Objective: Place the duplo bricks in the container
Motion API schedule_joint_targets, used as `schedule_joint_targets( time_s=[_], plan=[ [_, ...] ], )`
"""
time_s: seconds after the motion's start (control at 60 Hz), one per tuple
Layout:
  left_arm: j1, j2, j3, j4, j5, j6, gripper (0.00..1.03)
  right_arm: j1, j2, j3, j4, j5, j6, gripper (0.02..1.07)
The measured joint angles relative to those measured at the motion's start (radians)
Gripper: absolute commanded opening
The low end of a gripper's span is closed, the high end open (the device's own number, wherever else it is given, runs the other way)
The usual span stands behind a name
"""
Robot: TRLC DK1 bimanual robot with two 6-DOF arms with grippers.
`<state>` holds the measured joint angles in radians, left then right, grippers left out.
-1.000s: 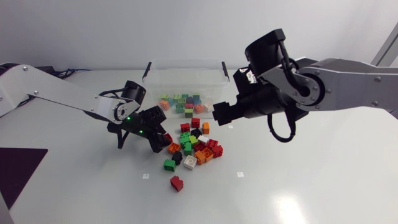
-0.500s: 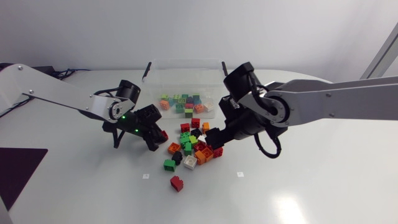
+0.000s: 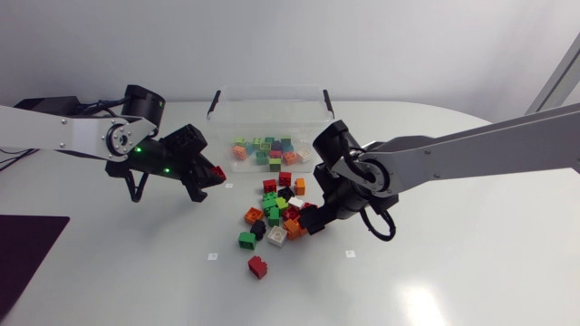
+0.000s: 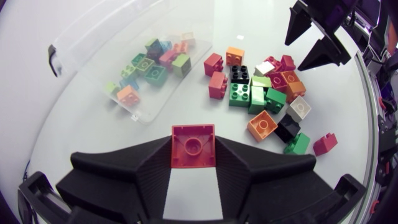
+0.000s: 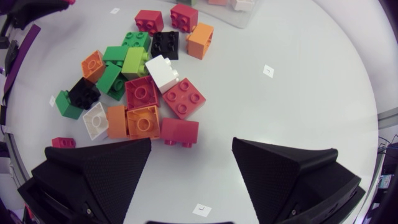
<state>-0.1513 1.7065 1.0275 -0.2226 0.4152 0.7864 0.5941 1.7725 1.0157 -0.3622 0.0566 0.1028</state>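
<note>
My left gripper [image 3: 209, 176] is shut on a red duplo brick [image 3: 218, 172], held above the table to the left of the pile; in the left wrist view that brick [image 4: 193, 148] sits studs-down between both fingers. A loose pile of bricks [image 3: 283, 213] in red, green, orange, black and white lies in front of the clear plastic container [image 3: 227, 116], which holds several bricks [image 3: 267, 149]. My right gripper [image 3: 313, 220] hangs open low over the pile's right edge. A red brick [image 5: 180, 132] lies just ahead of the gap between its fingers [image 5: 99, 171].
One red brick [image 3: 258, 267] lies alone in front of the pile, and a green one [image 3: 246, 240] sits at the pile's near-left corner. Small white markers [image 3: 350, 254] dot the tabletop. A dark mat [image 3: 27, 240] covers the near-left corner.
My left gripper closed on the red brick at the pile's left edge and carried it up and to the left. My right arm swung down from beside the container to the pile.
</note>
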Motion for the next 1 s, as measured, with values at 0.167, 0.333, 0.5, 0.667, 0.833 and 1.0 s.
schedule_joint_targets(
  time_s=[0.167, 0.333, 0.5, 0.667, 0.833, 1.0],
  plan=[
    [0.001, -0.064, -0.001, -0.015, 0.006, 0.0, 0.2, 0.0, 0.029, 0.0, 0.004, 0.021, 0.0, 0.96],
    [0.001, -0.103, -0.006, -0.02, 0.015, 0.0, 0.2, -0.014, 0.033, 0.002, 0.005, 0.026, 0.0, 0.96],
    [0.001, -0.124, -0.006, -0.028, 0.019, -0.001, 0.2, -0.043, 0.033, 0.017, 0.003, 0.027, -0.003, 0.96],
    [0.001, -0.148, -0.006, -0.049, 0.019, -0.007, 0.2, -0.045, 0.032, 0.023, 0.0, 0.03, -0.003, 0.96],
    [0.001, -0.172, 0.016, -0.05, 0.019, -0.047, 0.2, -0.039, 0.033, 0.029, 0.0, 0.03, -0.003, 0.96],
    [0.001, -0.192, 0.052, -0.035, 0.023, -0.099, 0.2, -0.031, 0.057, 0.056, 0.008, 0.031, -0.004, 0.93]
  ],
)
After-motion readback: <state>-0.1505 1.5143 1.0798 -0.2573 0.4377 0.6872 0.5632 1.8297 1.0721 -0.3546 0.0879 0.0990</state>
